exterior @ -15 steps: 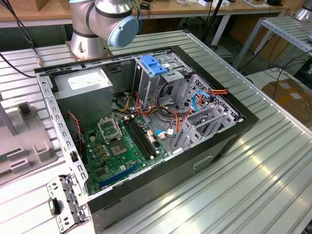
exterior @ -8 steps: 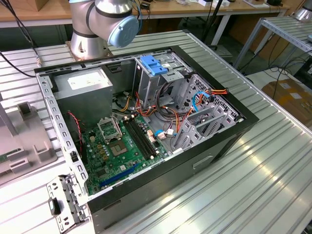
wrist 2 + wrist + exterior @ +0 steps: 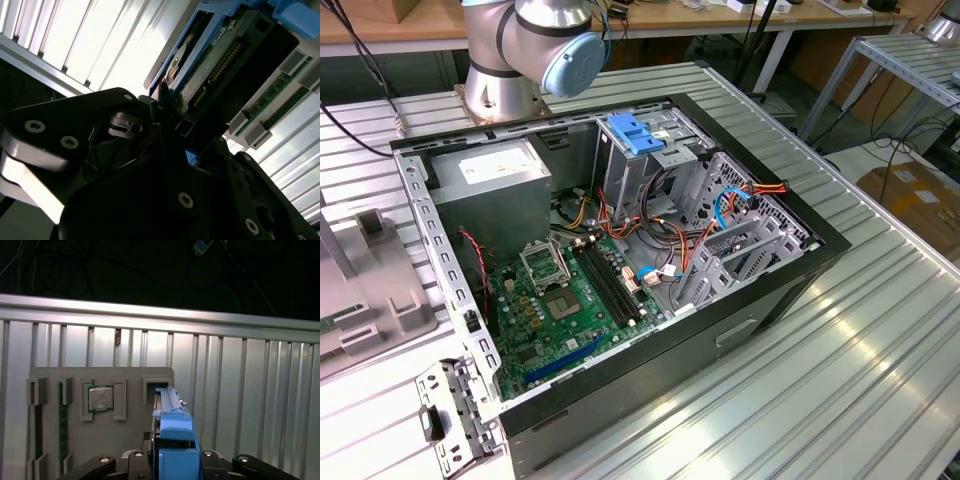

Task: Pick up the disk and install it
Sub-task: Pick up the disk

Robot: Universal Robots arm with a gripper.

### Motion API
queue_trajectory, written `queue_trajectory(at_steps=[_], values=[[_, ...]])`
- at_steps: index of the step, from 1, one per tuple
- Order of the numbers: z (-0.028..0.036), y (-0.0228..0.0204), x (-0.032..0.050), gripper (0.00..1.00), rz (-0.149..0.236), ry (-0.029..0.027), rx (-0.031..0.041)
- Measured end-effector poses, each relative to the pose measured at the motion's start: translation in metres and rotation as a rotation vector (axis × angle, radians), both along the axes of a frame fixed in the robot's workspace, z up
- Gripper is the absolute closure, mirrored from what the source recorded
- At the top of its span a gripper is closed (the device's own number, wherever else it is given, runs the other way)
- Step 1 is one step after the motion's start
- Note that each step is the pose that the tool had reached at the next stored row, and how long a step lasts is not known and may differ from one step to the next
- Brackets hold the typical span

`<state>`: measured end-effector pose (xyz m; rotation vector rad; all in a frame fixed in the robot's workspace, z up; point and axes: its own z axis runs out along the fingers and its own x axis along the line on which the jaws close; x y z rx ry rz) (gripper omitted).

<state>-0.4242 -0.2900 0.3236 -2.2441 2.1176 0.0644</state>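
The disk is held on edge in my gripper above a grey fixture plate, its blue side rail facing the first wrist view. In the second wrist view the disk shows its green circuit board side and a blue rail. My gripper straddles the disk's near end, with a black finger pressed against each side of the blue rail, so it is shut on the disk. The gripper and its dark linkage take up the lower part of the second wrist view.
The fixture plate holds a processor chip and a memory stick, all on a ribbed metal table. The exterior view shows the open computer case with its drive cage and blue latch, power supply and motherboard.
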Motion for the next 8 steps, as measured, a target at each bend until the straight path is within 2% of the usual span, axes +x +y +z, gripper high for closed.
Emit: queue_trajectory(at_steps=[8], values=[[0.0045,0.0,0.0,0.64,0.0,0.0001,0.0017]])
